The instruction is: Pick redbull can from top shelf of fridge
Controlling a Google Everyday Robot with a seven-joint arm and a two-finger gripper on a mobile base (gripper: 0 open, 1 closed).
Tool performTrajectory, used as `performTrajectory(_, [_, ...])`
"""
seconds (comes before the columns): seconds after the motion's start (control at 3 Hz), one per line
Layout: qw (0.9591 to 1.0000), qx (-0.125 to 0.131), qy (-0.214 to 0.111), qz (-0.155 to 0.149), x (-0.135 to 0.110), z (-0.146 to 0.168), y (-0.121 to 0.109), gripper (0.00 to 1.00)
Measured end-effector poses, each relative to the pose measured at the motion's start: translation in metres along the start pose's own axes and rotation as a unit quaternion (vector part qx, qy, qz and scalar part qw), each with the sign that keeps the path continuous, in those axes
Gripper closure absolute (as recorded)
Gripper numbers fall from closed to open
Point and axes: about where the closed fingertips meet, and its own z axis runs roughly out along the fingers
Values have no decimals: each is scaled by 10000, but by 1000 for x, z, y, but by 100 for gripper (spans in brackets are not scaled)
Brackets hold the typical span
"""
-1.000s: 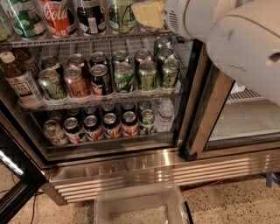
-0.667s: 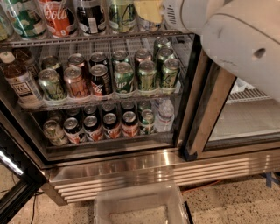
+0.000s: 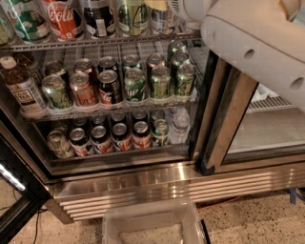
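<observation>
**A:** Where's your gripper (image 3: 158, 4) right now?

**B:** Right at the top edge, inside the open fridge (image 3: 143, 183), just above the right end of the top shelf (image 3: 95, 43). Only a pale tip of it shows. Your arm (image 3: 257, 43) fills the upper right corner and crosses in front of the door frame (image 3: 224, 124).

**A:** Is it holding anything?

**B:** I cannot tell; most of it is out of the picture.

**A:** And the redbull can (image 3: 162, 20)?

**B:** Upright on the top shelf, last in the row on the right, directly under your gripper. Whether the two touch, I can't say. To its left you've got a green bottle (image 3: 132, 16), a dark bottle (image 3: 99, 18), then the Coca-Cola bottle (image 3: 62, 19).

**A:** Below that?

**B:** The middle shelf (image 3: 109, 108) is packed: green cans (image 3: 160, 81) on the right, a red can (image 3: 82, 88) toward the left, a brown bottle (image 3: 21, 88) at the far left. The lower shelf (image 3: 119, 153) carries another row of cans, with a clear bottle (image 3: 178, 126) at its right end. On the floor in front sits a clear bin (image 3: 152, 207).
</observation>
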Motion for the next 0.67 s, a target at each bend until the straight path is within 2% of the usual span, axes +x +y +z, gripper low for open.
performTrajectory(0.33, [9997, 192, -22, 129, -5, 12, -2, 38])
performTrajectory(0.67, [9985, 479, 112, 220, 7, 13, -3, 49])
